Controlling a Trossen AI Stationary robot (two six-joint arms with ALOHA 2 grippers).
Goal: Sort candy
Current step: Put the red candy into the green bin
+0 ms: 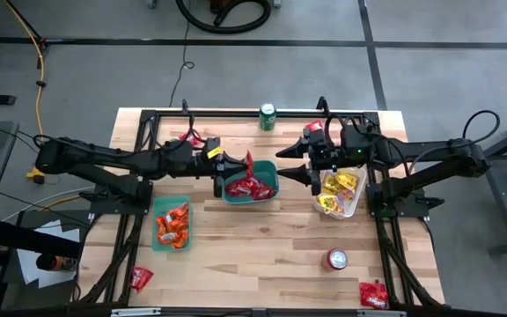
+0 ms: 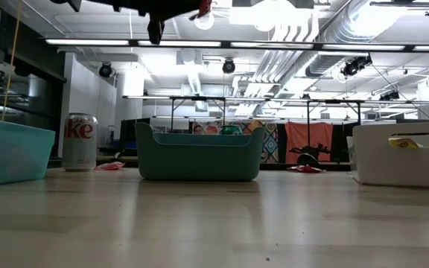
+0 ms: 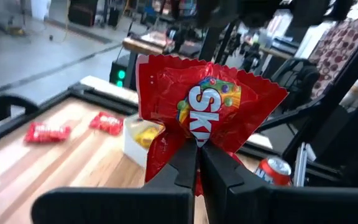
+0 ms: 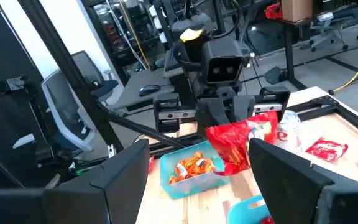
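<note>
Wooden bench (image 1: 262,238) under your arms holds three bins. Your left gripper (image 3: 197,163) is pinched tight on a red candy packet (image 3: 207,118), up over the dark green bin (image 1: 250,192). It's light, crinkly and slippery, so hold its flat edge. Your right gripper (image 1: 296,173) waits close by, spread apart.

Open tabletop (image 1: 262,238) lay in front of the three bins, bare wood between the orange-candy bin (image 1: 172,224) and the silver-red can (image 1: 336,259). Over the middle teal bin (image 1: 250,187) the left gripper (image 1: 238,167) and right gripper (image 1: 290,174) stood near each other, narrowing passage there. The green can (image 1: 268,116) blocked the far edge.
</note>
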